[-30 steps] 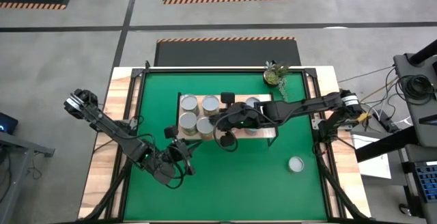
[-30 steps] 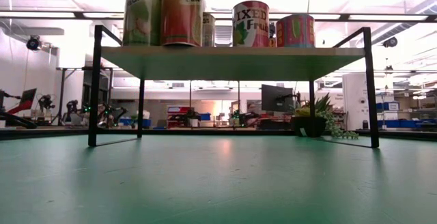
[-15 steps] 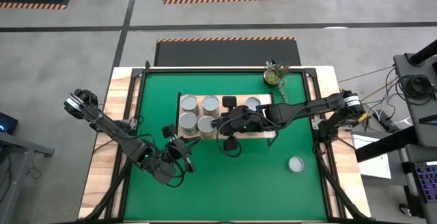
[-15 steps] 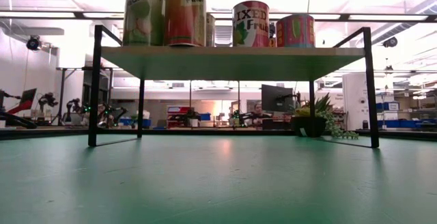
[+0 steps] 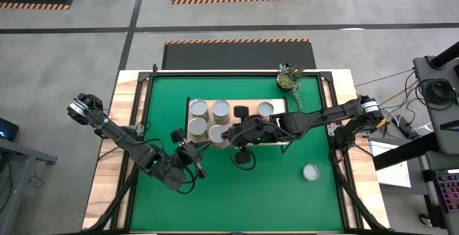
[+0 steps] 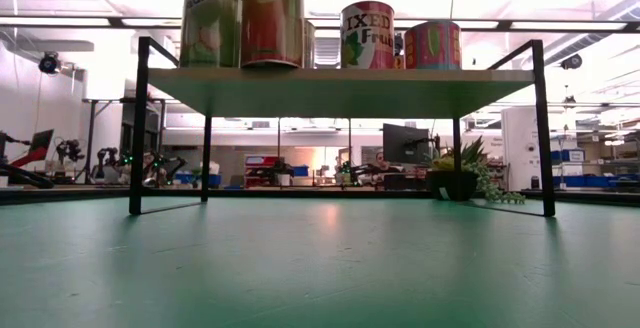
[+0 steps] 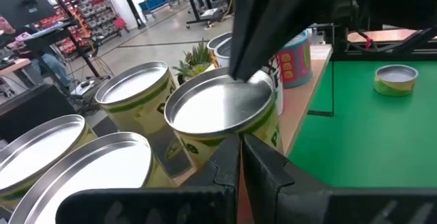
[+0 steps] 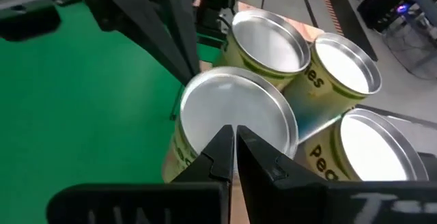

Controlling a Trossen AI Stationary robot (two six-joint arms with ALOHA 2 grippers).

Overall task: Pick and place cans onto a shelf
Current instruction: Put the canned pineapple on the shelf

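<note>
The shelf (image 5: 282, 140) stands on the green mat and also shows in the low view (image 6: 340, 90). Several cans stand on it: a tight group at its left end (image 5: 197, 109) and two toward its right. A low can (image 5: 310, 172) stands alone on the mat. My right gripper (image 8: 229, 136) is shut and reaches in from the table's right over the group's near right can (image 8: 235, 111), which has a red label in the low view (image 6: 272, 23). My left gripper (image 7: 240, 145) is shut. It hovers just off the shelf's near left corner (image 5: 192, 151) and points at the same can (image 7: 218, 108). My right gripper rests its shut fingertips (image 7: 240, 70) on the can's silver top (image 7: 225, 94), near its rim. The fingers slant down from the table's right. The can stands upright on the shelf.
A small potted plant (image 5: 289, 79) stands at the mat's far right corner. The mat's near half is open except for the lone can. The two arms' fingers are close to each other over the shelf's near left part.
My right gripper has gone a little toward the table's near edge, staying shut. In the low view the red-labelled can has shifted slightly on the shelf with it, still upright.
</note>
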